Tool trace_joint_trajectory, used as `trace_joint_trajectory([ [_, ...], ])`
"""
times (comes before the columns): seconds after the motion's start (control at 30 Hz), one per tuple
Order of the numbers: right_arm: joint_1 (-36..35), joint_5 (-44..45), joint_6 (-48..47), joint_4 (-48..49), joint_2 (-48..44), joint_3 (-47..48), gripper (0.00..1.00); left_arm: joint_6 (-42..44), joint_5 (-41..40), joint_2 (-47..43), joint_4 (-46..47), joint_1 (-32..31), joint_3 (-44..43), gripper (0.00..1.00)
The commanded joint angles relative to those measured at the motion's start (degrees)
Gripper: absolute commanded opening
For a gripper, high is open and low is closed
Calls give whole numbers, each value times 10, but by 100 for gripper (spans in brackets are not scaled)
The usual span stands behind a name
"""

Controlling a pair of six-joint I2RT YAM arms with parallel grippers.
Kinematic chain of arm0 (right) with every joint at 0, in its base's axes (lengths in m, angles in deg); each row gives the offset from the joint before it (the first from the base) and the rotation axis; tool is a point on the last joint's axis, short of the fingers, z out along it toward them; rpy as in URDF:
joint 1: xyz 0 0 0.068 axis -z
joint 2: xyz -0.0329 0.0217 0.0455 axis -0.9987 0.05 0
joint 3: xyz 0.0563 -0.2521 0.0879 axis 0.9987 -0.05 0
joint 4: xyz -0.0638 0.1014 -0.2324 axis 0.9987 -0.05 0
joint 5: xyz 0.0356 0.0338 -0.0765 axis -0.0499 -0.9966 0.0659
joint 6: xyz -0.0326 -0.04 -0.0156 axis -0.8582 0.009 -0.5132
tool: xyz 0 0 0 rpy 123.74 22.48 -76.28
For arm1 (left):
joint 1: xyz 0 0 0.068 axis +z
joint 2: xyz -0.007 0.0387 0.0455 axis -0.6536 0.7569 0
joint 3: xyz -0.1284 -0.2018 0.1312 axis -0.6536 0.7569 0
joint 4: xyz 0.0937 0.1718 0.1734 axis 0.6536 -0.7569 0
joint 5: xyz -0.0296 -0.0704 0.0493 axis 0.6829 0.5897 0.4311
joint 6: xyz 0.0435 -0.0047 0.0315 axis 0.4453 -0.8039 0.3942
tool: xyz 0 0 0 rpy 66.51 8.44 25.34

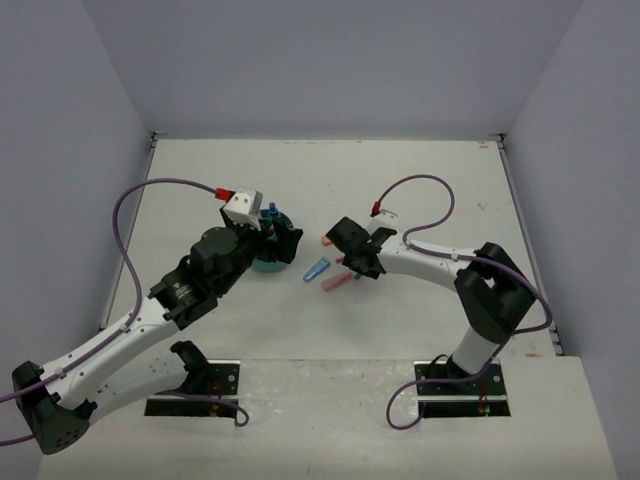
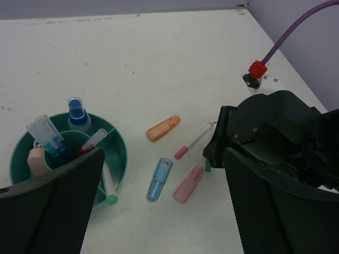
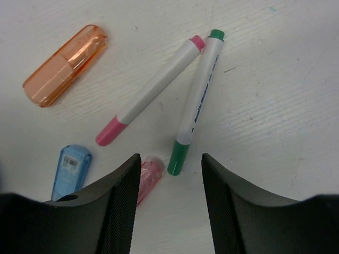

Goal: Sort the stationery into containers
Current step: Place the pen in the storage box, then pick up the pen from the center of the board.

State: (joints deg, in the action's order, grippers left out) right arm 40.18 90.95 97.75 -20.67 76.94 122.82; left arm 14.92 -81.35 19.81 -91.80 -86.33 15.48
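Observation:
The round teal organizer holds a blue-capped bottle and several pens; a white pen with a green cap leans over its rim. My left gripper is open and empty just beside it. On the table lie an orange marker, a pink-tipped white pen, a green-capped white pen, a light-blue marker and a pink marker. My right gripper is open low over the green pen's cap end, not touching it.
The two grippers are close together, with the loose markers between them. The right arm's black wrist fills the right of the left wrist view. Grey walls enclose the white table on three sides.

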Motion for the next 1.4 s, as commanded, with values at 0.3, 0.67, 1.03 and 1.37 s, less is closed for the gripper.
trace_joint_trajectory([
  [0.3, 38, -5, 62, -31, 73, 25, 42, -31, 11, -33, -85, -1, -12, 100],
  [0.67, 53, -2, 126, -16, 36, -70, 7, -40, -6, -49, -121, -1, -41, 100],
  [1.03, 41, 12, -63, 77, -166, -144, 0, -80, 150, 21, -46, -1, -44, 100],
  [1.37, -21, -407, -469, 577, -483, -375, 0, -180, 331, 74, 161, -1, -11, 99],
])
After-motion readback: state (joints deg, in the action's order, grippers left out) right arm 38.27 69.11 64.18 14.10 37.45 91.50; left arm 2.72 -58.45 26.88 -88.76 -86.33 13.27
